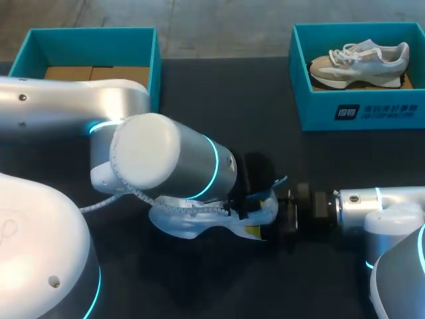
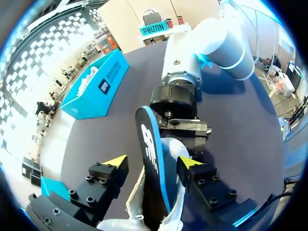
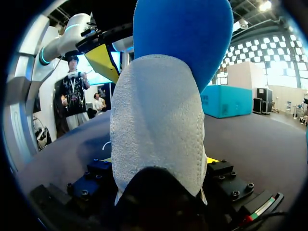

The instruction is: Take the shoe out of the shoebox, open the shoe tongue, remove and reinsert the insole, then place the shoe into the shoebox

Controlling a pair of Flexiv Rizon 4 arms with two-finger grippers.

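Shoe (image 3: 156,125) heel in right gripper (image 3: 159,166), insole (image 2: 150,149) (upright) within left gripper (image 2: 153,163)

A robot laboratory or test bench is indicated. A dark table (image 1: 265,113) is attended by two silver machine arms ringed with blue light: the left arm (image 1: 172,159) and the right arm (image 1: 382,203), brought in over the table's near side, with a white shoe (image 1: 192,222) between them. Two teal boxes are set along the table's far edge, one box (image 1: 86,40) at its left end, another box (image 1: 358,109) at its right end.
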